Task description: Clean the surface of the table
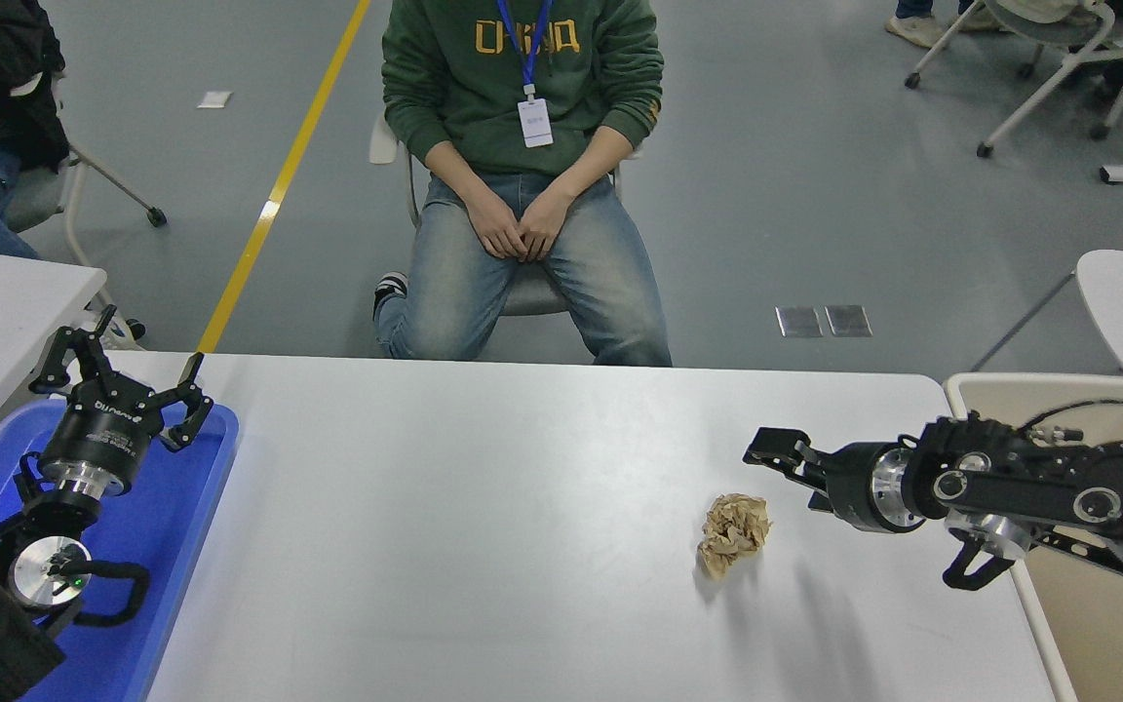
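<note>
Just now the right gripper [766, 450] hangs above the tabletop near its right edge, pointing left, its wrist turned so that I cannot tell whether it is open or closed; it carries nothing visible. Just below and left of it lies a crumpled brown paper ball [733, 532], apart from the tool and resting on the table surface [484, 507], toward the right half and nearer the front edge. Off the right edge sits a beige bin [1088, 624], partly hidden by the arm. At the far left, the left gripper [123, 385] is parked, spread open over a blue tray [172, 526]. By my reading, the step in hand is the approach to the paper; next the tool must drop, straddle the wad, and close on it.
</note>
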